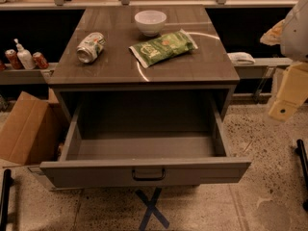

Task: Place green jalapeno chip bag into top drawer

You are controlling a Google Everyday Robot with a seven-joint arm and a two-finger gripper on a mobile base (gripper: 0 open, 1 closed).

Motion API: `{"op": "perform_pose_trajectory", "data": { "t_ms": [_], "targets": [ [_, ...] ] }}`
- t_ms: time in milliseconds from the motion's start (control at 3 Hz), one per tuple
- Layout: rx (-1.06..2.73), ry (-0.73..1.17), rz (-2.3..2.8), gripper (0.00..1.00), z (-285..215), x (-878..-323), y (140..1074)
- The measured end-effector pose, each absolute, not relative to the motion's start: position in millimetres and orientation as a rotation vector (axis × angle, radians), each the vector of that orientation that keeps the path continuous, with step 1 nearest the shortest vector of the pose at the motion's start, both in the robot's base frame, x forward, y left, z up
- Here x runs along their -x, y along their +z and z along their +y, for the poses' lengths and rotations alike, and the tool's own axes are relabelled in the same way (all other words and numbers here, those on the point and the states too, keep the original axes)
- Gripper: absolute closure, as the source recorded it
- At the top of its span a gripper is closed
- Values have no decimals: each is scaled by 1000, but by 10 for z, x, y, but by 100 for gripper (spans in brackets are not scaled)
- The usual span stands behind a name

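Note:
The green jalapeno chip bag (163, 46) lies flat on the grey cabinet top (115, 66), right of centre, just in front of a white bowl. The top drawer (144, 173) stands pulled fully out towards me, its inside bare, with a small dark handle (148, 175) at the middle of its front panel. My gripper (285, 105) hangs at the far right edge of the view, beside the cabinet's right side and above the floor, apart from the bag and the drawer, and holds nothing that I can see.
A white bowl (150, 21) stands at the back of the cabinet top. A crushed soda can (90, 46) lies on its left part. A cardboard box (26, 129) stands on the floor left of the drawer. Cans and a bottle (23, 57) stand on a left shelf. A blue tape cross (151, 209) marks the floor.

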State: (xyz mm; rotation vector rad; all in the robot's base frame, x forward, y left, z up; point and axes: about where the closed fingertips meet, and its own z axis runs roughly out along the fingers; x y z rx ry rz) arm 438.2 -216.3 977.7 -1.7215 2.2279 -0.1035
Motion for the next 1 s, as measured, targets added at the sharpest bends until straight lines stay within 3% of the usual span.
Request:
{"op": "perform_pose_trajectory", "data": {
  "t_ms": [333,1000],
  "targets": [
    [1721,-105,2223,0,-2157,-4389,9783],
    [1716,-15,1984,0,-1652,-5325,9574]
  ]
}}
